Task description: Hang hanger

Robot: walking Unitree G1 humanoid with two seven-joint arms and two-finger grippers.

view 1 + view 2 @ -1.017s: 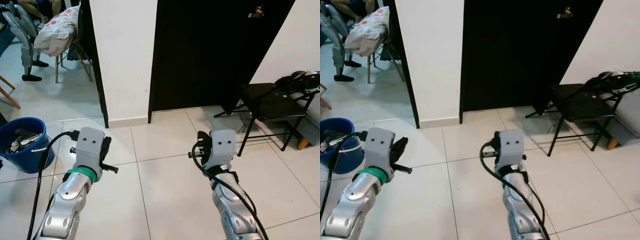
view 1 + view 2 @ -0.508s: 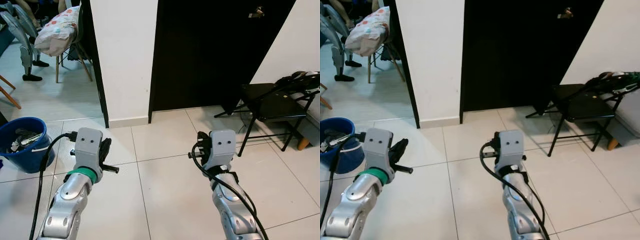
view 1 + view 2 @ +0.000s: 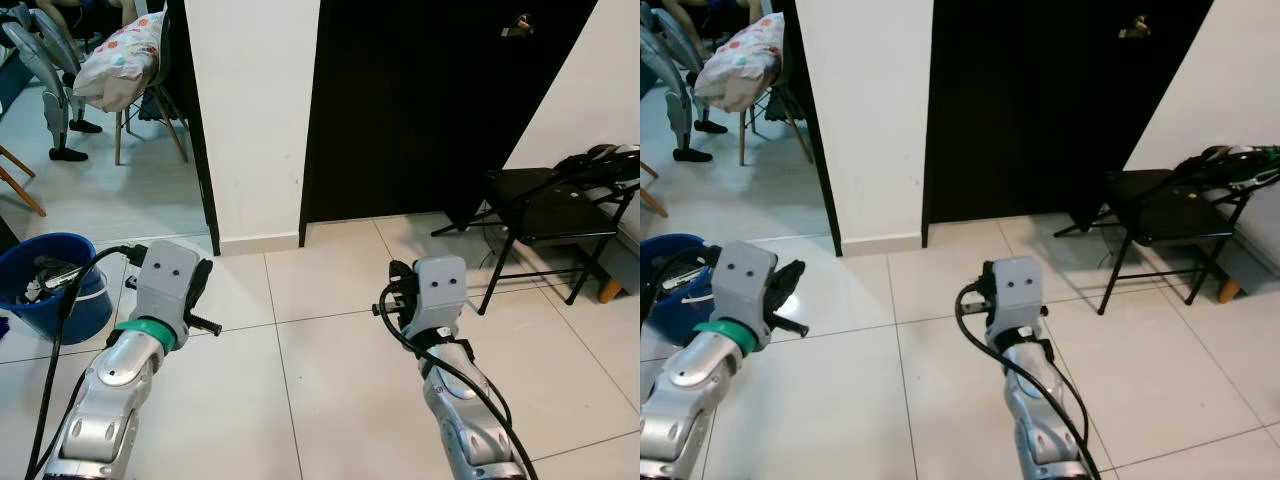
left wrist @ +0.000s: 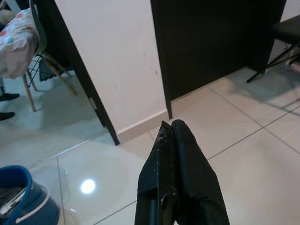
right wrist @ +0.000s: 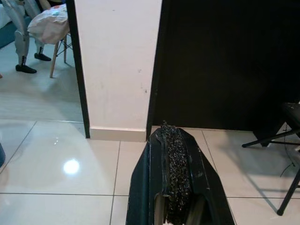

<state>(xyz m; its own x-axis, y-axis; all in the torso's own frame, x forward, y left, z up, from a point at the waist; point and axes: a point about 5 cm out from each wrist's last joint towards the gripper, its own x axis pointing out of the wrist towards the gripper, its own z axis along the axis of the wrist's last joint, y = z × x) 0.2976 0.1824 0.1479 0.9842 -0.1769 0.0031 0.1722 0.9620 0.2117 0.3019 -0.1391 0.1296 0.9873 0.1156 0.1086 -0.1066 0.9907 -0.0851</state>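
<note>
— Above the white tiled floor (image 3: 330,370), what were the two hands doing?

— Both were held out in front of the robot, over bare tiles and well apart from each other. The left hand (image 4: 169,136) had its two black fingers pressed together with nothing between them. The right hand (image 5: 169,140) was the same: fingers closed flat against each other, gripping nothing.

— And the hanger?

— I could not pick one out with any certainty. Some dark things with a bit of green lay across the back of the black folding chair (image 3: 548,215), which stood by the white wall on the robot's right, but they were too small to tell what they were.

— What else stood around?

— Straight ahead was a dark door (image 3: 420,100), shut, with a white wall section (image 3: 255,110) beside it. A blue bucket (image 3: 40,300) holding some objects sat on the floor at the left edge, just beyond the left arm. Farther back on the left, a chair with wooden legs (image 3: 150,110) carried a white spotted bundle (image 3: 120,60), and a person's legs showed near it.
</note>
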